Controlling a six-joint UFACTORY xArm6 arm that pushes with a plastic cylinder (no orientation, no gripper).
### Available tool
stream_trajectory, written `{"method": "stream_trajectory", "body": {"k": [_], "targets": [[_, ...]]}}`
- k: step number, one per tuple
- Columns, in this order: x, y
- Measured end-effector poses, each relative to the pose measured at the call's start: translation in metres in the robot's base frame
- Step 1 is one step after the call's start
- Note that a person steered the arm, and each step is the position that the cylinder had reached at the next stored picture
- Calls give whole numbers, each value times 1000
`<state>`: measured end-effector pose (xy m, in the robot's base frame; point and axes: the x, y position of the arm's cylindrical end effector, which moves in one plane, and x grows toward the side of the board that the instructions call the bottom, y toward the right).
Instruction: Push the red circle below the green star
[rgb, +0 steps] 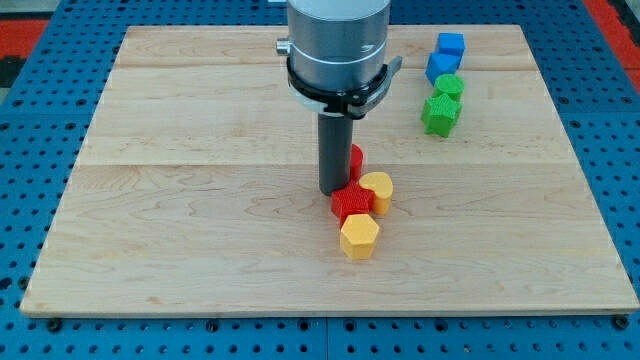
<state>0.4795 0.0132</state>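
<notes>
Red circle (356, 160): you can see only a sliver of it, poking out at the right side of the rod near the centre of the frame; the rod hides most of it, so its shape cannot be confirmed from here. My tip (331, 192) sits on the bench (180, 200) just left of centre, touching or almost touching that red sliver, and right at the upper left corner of the red star (351, 203).

Cluster below and right of the tip:
- red star, directly below the red sliver, packed in against its neighbours
- yellow heart (377, 190), touching the red star's upper right side
- yellow hexagon (359, 236), touching the red star's lower edge, lowest of the group

Upper right of the frame, well apart from the cluster, you have a short column of four blocks:
- blue cube (450, 45) at the top
- second blue block (441, 67) just below it, shape unclear
- green block (449, 88) below that, small, shape unclear
- green star (440, 115) at the bottom of the column

No pincer is fitted on this arm: it ends in the plain dark rod under a grey cylindrical housing (337, 45), and nothing is held. Bench is pale wood on a blue pegboard (40, 100).
</notes>
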Motion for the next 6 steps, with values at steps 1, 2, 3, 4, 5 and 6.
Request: {"method": "stream_trajectory", "body": {"k": [1, 2, 3, 4, 5, 6], "targets": [[-4, -4], [-30, -47], [-31, -49], [-31, -39], [-31, 3], [-31, 41]]}}
